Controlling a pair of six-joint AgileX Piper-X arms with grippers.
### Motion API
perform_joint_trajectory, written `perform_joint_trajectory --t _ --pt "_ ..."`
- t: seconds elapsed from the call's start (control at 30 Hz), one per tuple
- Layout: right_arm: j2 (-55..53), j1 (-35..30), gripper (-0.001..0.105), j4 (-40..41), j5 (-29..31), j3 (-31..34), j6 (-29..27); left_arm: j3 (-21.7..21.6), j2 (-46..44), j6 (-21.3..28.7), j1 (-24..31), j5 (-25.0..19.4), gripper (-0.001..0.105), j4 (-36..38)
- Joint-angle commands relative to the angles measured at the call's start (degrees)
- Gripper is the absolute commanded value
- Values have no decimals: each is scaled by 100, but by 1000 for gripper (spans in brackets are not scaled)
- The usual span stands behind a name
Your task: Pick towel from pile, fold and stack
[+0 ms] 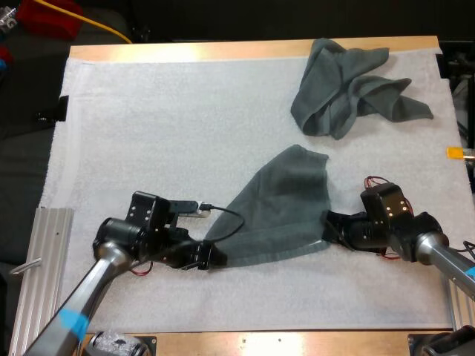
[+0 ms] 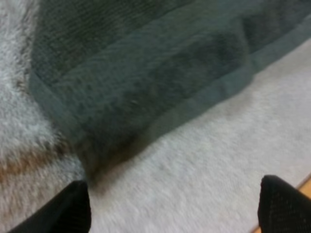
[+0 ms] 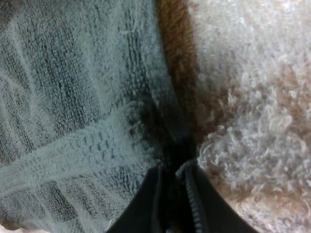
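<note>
1. Left gripper (image 2: 175,206) sits closest to the lens. Its two black fingers (image 2: 73,208) are spread wide, with bare mat between them, and they are clear of the cloth. In the high view it (image 1: 210,256) lies low at the spread towel's near left corner, just beside the hem
2. The spread towel (image 1: 278,208) lies mostly flat on the near middle of the mat, between the two grippers. It is a dark grey-green sheet that narrows toward its far end. In the left wrist view its corner and banded hem (image 2: 146,87) lie just ahead of the open fingertips
3. The right gripper (image 1: 328,222) is at the towel's right edge, near the near right corner. In the right wrist view (image 3: 177,170) its fingers (image 3: 150,204) are pressed close together and the towel's hem (image 3: 97,145) runs in between them. It seems to be pinching that edge, though shadow hides the exact bite
4. The crumpled towel (image 1: 349,89) lies bunched at the far right of the mat, well apart from the spread one and from both grippers
5. The white mat (image 1: 148,133) covers most of the wooden table (image 1: 223,50), whose bare edge shows along the far side
</note>
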Motion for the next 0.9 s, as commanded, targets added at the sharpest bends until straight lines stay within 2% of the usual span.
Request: perform_joint_trajectory --t 0.0,0.27,0.37,0.43,0.47,0.67,0.77,0.87 --pt "-45 7 0 52 7 10 -65 -9 85 -44 -24 81 68 -117" --pt "-45 7 0 52 7 10 -65 -9 945 -44 -24 122 68 -482" --pt "-45 7 0 52 7 10 -65 -9 1174 -44 -24 505 68 -611" --pt "-45 7 0 52 7 10 -65 -9 1337 -44 -24 1013 68 -765" --pt "-45 7 0 52 7 10 -65 -9 1368 -44 -24 1106 68 -786" --pt "-45 7 0 52 7 10 -65 -9 1680 -44 -24 1148 68 -818" --pt "-45 7 0 52 7 10 -65 -9 1708 -44 -24 1114 53 -805" --pt "-45 7 0 52 -5 10 -65 -9 1708 -44 -24 1116 22 -756"
